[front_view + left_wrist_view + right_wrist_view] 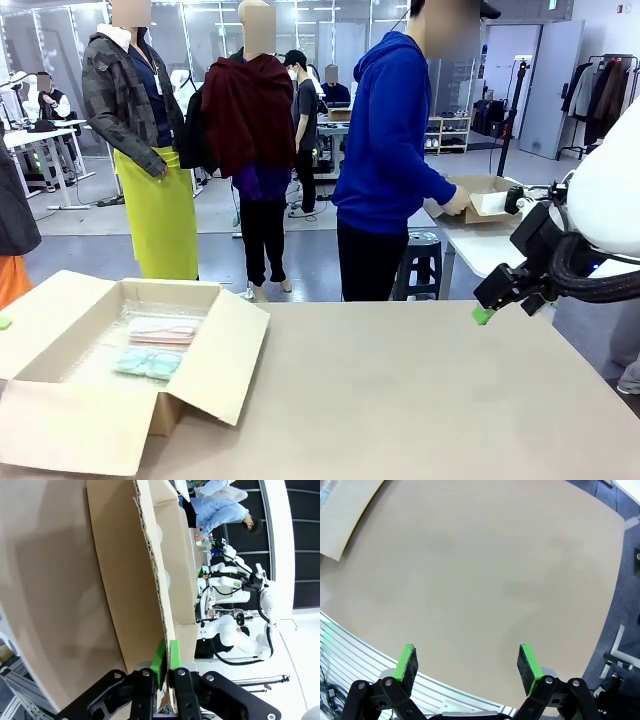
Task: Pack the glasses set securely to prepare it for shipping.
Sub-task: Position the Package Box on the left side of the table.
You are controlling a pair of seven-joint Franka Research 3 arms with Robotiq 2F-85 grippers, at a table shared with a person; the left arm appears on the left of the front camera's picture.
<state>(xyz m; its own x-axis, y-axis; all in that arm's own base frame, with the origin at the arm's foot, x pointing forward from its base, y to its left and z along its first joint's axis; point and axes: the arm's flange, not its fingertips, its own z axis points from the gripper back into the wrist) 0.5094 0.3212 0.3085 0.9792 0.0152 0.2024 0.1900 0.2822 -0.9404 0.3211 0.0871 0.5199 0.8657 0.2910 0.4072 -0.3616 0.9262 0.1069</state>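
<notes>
An open cardboard box (95, 425) stands at the table's left. Inside it, on bubble wrap, lie the glasses set's two cases: the pale pink one (162, 330) behind, the mint green one (148, 362) in front. My left gripper (4, 322) shows as a green tip at the box's left flap (45, 310). In the left wrist view my left gripper (165, 657) is shut on the corrugated edge of that flap (125, 580). My right gripper (483, 315) hangs above the table's right side. In the right wrist view my right gripper (467, 655) is open with nothing between its fingers.
The box's right flap (225, 350) slopes down onto the table (420, 400); its corner (345, 515) shows in the right wrist view. A person in a blue hoodie (390, 130) stands at the far edge, hand on another box (480, 195) on a side table.
</notes>
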